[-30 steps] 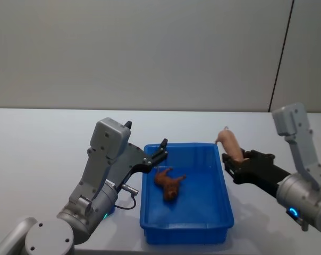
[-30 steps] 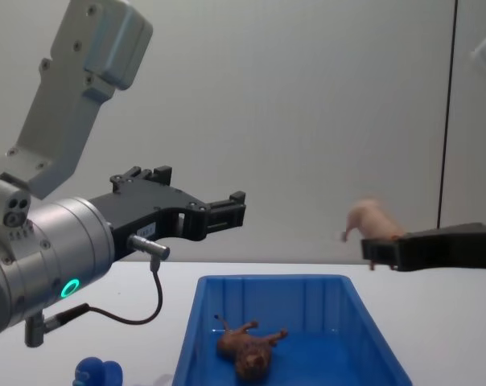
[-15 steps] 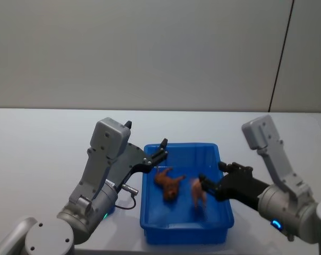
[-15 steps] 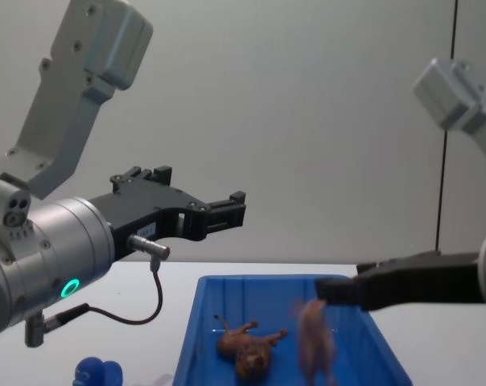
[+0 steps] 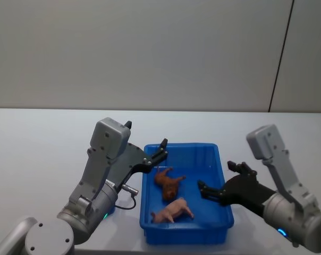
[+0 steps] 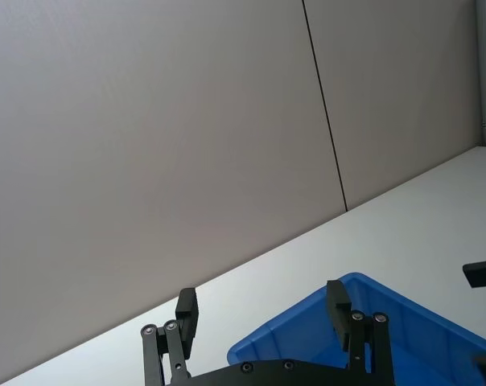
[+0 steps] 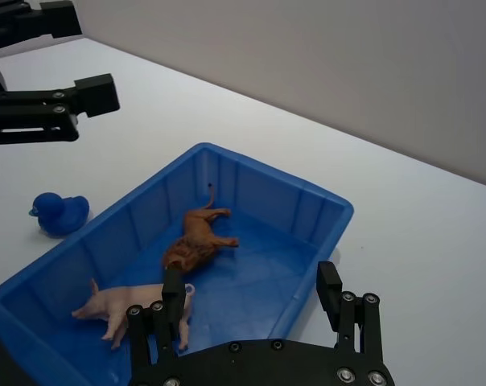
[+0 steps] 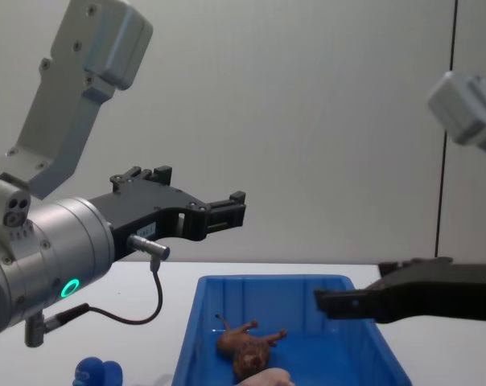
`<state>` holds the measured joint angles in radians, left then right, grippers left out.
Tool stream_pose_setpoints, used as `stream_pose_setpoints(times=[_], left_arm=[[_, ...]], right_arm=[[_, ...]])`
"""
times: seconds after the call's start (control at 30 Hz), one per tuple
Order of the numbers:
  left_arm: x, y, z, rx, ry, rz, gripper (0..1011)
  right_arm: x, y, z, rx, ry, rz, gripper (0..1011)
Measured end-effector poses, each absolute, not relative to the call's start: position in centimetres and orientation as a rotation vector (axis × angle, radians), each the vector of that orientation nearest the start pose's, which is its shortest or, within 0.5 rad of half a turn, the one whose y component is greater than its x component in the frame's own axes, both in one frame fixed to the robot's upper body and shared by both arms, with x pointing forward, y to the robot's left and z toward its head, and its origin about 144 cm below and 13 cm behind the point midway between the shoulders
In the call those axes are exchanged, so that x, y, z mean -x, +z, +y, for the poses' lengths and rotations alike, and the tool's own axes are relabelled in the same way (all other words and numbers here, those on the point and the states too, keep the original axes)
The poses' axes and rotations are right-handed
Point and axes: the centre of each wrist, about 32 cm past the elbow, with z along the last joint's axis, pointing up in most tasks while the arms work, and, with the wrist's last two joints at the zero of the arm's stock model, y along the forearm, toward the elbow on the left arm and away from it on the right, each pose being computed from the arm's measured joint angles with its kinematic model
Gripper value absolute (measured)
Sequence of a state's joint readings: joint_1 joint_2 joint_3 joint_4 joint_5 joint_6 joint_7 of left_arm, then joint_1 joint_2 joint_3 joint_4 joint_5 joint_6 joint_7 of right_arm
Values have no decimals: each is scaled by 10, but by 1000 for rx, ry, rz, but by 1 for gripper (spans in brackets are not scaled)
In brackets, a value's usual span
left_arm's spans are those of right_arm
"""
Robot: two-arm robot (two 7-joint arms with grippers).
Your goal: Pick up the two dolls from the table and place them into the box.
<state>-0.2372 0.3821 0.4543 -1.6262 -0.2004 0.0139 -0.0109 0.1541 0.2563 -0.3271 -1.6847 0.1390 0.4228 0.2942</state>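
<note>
Resting on your desk [image 5: 38,149] at lower centre, the blue box [image 5: 187,234] has the released left hand [image 6: 261,299] over its upper-left corner, the released right hand [image 7: 251,280] over its right rim; inside lie the brown toy animal [image 5: 168,184] and, below it, the pink pig [image 5: 172,211].

A: Bright blue box [image 5: 187,234], ribbed walls, open top, upright on the table [image 5: 38,143]?
B: Yes. Mid-floor inside: brown four-legged animal [image 5: 168,183], lying on its side. Nearer the front wall: pale pink pig [image 5: 172,211], also on its side.
A: Rounded blue figure [image 7: 59,214]?
B: Outside, on the table near the box's left wall.
</note>
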Motion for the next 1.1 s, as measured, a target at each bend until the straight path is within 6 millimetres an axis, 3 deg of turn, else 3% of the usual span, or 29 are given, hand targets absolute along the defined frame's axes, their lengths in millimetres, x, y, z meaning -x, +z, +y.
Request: stream_pose_setpoints(times=[0.53, 0.8, 1.1], left_arm=[[-492, 1204, 198, -61, 1124, -268, 1001], [-489, 1205, 199, -77, 1132, -253, 1001], [-471, 1204, 203, -123, 1185, -184, 1001]], right_arm=[[-485, 1198, -233, 248, -1011, 34, 1001], [-487, 1197, -242, 240, -1021, 28, 1001], [-488, 1196, -247, 235, -1028, 24, 1001]])
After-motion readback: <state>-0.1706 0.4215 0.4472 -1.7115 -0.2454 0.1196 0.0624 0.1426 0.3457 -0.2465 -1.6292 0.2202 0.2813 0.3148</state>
